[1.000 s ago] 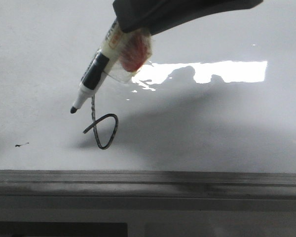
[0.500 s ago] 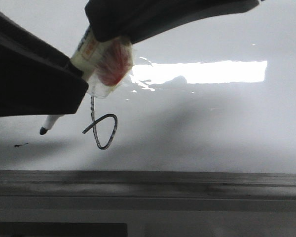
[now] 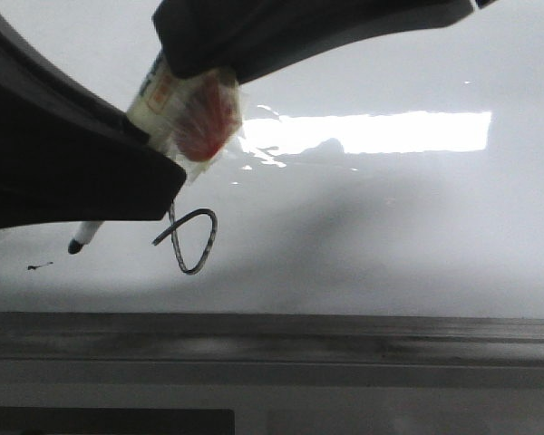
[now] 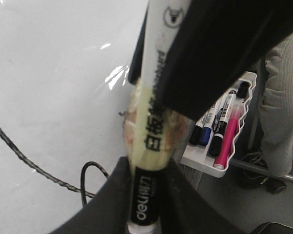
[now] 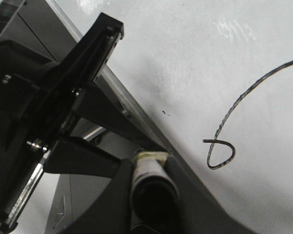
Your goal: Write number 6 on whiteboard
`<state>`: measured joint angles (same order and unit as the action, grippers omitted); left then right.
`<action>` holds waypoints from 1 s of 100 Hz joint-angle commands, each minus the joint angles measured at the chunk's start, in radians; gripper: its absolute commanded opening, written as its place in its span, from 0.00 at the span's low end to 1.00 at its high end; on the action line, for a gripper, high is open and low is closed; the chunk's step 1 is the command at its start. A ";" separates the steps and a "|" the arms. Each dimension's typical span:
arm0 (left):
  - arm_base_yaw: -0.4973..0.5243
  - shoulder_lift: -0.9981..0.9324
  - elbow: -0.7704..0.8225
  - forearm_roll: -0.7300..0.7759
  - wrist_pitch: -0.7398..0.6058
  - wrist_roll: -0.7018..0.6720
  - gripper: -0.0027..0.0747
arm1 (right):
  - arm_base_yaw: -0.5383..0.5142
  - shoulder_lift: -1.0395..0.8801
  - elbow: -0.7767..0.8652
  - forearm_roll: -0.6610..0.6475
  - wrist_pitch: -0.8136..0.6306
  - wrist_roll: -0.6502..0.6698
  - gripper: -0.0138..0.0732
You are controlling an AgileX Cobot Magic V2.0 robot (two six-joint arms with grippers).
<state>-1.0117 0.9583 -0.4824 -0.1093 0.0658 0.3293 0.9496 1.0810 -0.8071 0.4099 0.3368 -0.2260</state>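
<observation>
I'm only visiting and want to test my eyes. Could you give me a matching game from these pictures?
Things:
1. number 6
2. marker tip
3. ink dash
4. pink pen

Descriptions:
A. lying in a white tray
B. tiny stray mark, left of everything else drawn
C. looped stroke on the whiteboard
D. small black point, aimed down and left

Pairs: 1-C, 2-D, 3-B, 4-A
</observation>
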 commanded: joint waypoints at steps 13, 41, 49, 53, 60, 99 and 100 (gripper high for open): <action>0.001 -0.005 -0.028 -0.055 -0.040 -0.027 0.01 | 0.000 -0.019 -0.025 0.007 -0.039 -0.013 0.38; 0.086 -0.005 -0.028 -0.323 -0.009 -0.140 0.01 | -0.043 -0.021 -0.025 0.011 -0.012 -0.011 0.78; 0.154 -0.005 -0.028 -0.358 0.015 -0.219 0.01 | -0.043 -0.021 -0.025 0.011 0.006 -0.011 0.72; 0.188 -0.005 -0.028 -0.362 0.026 -0.256 0.01 | -0.043 -0.021 -0.025 0.011 0.017 -0.011 0.70; 0.251 -0.005 -0.028 -0.364 0.037 -0.329 0.01 | -0.043 -0.021 -0.025 0.011 0.042 -0.010 0.67; 0.344 0.021 -0.028 -0.422 0.067 -0.360 0.09 | -0.043 -0.021 -0.025 0.013 0.048 -0.010 0.66; 0.344 0.021 -0.028 -0.422 0.067 -0.360 0.10 | -0.043 -0.021 -0.025 0.013 0.048 -0.010 0.66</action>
<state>-0.6684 0.9812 -0.4824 -0.5147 0.1839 -0.0303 0.9052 1.0828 -0.8071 0.4128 0.4408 -0.2277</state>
